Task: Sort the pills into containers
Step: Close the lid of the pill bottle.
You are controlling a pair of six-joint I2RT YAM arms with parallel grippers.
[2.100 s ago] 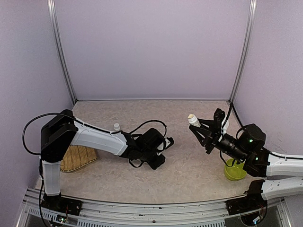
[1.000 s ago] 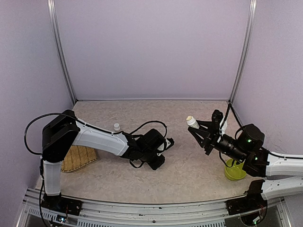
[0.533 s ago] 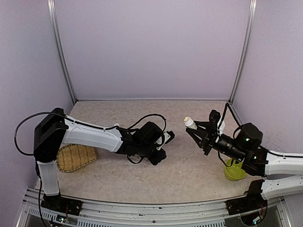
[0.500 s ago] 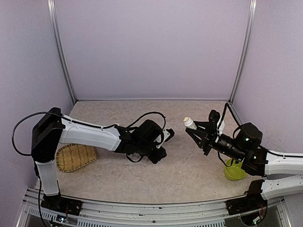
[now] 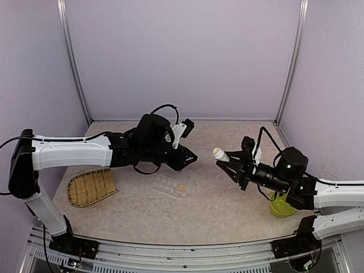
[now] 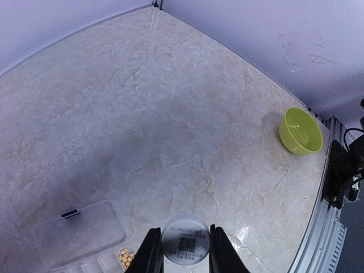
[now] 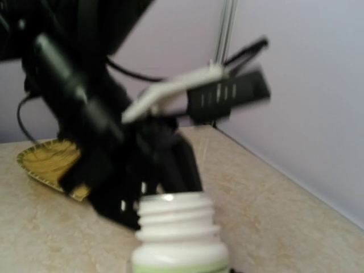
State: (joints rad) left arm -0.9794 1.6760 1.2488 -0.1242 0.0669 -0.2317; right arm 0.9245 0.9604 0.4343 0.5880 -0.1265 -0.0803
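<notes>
Compartment box (image 5: 169, 186) flat on table (image 5: 227, 210), centre-near, few orange pills (image 5: 181, 187) at its right end, looks light and skiddy, grip its rim; left gripper (image 5: 190, 157) pinches round labelled piece (image 6: 185, 245), right gripper (image 5: 232, 164) clamps open white bottle (image 5: 219, 153).

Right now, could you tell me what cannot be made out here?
Bottle contents: right wrist sees only its outside, blurred.
Box: left wrist's bottom edge cuts it off.
Pills: too small to count from the top.
Round object in the left gripper: identity unclear.
</notes>
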